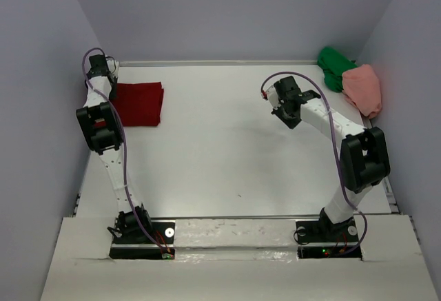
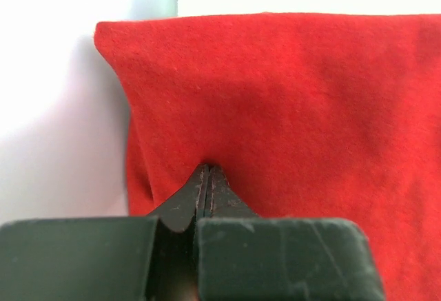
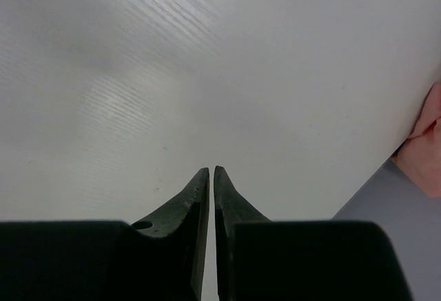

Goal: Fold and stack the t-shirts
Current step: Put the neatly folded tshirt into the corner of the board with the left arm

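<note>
The dark red t-shirt (image 1: pixel 138 103) lies folded into a flat rectangle at the far left of the table; it fills the left wrist view (image 2: pixel 289 101). My left gripper (image 1: pixel 110 77) is at the shirt's left edge, its jaws shut tight together, and its tips (image 2: pixel 208 167) touch the red fabric; no cloth shows between the fingers. The bright green t-shirt (image 1: pixel 335 65) and the salmon pink t-shirt (image 1: pixel 364 87) lie bunched together at the far right corner. My right gripper (image 1: pixel 274 94) hovers over bare table left of them, shut and empty (image 3: pixel 211 170). A bit of pink fabric (image 3: pixel 424 156) shows at the right edge.
The white table (image 1: pixel 220 149) is boxed in by grey walls on the left, back and right. The red shirt lies close to the left wall (image 2: pixel 62 108). The pile of two shirts sits against the right wall.
</note>
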